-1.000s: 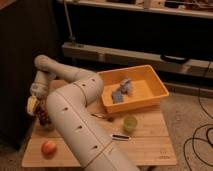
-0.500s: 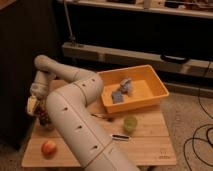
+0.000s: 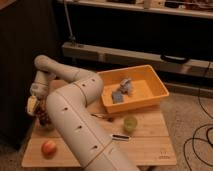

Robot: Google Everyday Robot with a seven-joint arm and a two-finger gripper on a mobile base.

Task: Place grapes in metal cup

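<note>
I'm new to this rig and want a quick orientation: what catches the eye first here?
The big white arm sweeps across the wooden table, its claw at the picture's left, close beside the dark grapes. Behind the arm sits a bright yellow bin, and a green cup stands in front of the bin.

My feed is dim and warm-toned; the backdrop goes nearly black, and the gripper (image 3: 34,106) at the left edge of the counter (image 3: 150,145) sits in gloom.

Dark grapes (image 3: 44,117) just beside gripper (image 3: 33,106), grey crumpled cloth (image 3: 127,85) inside yellow bin (image 3: 150,75)
</note>
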